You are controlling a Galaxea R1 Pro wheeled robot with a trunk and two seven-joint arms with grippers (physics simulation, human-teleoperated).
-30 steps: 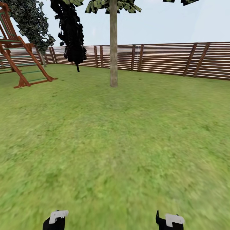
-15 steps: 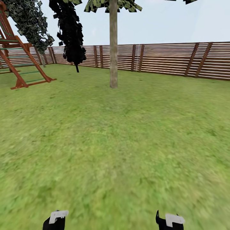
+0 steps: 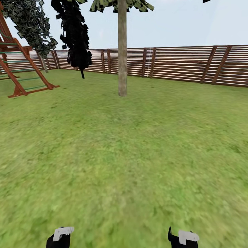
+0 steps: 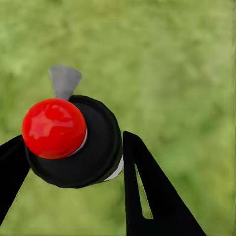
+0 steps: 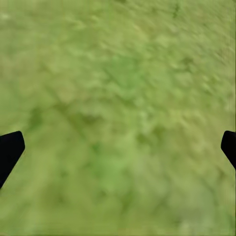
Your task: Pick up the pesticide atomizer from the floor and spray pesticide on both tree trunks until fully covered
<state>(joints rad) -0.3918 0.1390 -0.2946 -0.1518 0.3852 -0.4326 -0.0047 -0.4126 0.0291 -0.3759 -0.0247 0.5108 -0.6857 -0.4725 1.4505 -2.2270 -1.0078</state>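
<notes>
Head view: a wide, mottled lawn (image 3: pixel 137 155) runs out to a brown slatted fence (image 3: pixel 179 63). Taking the thick tree trunk (image 3: pixel 122 51) as the marker, a red-brown timber climbing frame (image 3: pixel 20 72) stands well to its left, cut off by the picture's edge. Between frame and trunk hangs a black, blocky columnar tree (image 3: pixel 76 34) on a thin stem. The trunk itself is a straight, smooth, grey-brown column with leaves only at the very top — mostly cropped away.

Far nearer than the trunk, only the white-capped backs of the two arms show, so the fingers cannot be read there. In the left wrist view the left gripper (image 4: pixel 69 162) pinches the pesticide atomizer (image 4: pixel 83 145) between its black fingers (image 4: pixel 147 187): a round black body, a glossy red knob, a grey nozzle tip, with blurred grass beneath. In the right wrist view the right gripper (image 5: pixel 118 147) has its dark fingertips (image 5: pixel 10 150) spread wide — nothing between them but grass.
</notes>
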